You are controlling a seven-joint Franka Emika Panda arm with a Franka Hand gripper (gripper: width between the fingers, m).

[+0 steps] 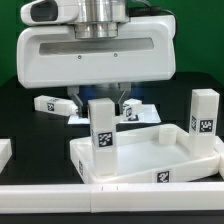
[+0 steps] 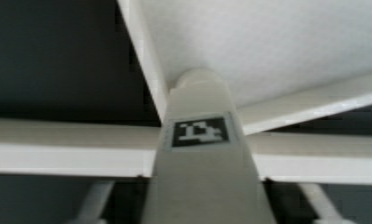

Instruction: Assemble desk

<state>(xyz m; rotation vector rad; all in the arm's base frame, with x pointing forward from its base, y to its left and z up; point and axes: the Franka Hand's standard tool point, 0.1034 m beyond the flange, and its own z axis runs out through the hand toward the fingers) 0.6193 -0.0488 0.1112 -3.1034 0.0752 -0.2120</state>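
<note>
You can see the gripper [image 1: 102,97] right above a leg [image 1: 102,128] that stands up at the corner of the tabletop [image 1: 165,150] on the exterior view's left. One finger is on each side of the leg's top, but you cannot tell if they squeeze it or only sit beside it. The tabletop lies rim up on the black table [image 1: 25,125], a second leg [image 1: 205,115] stands at its other end, and two more lie flat behind.
</note>
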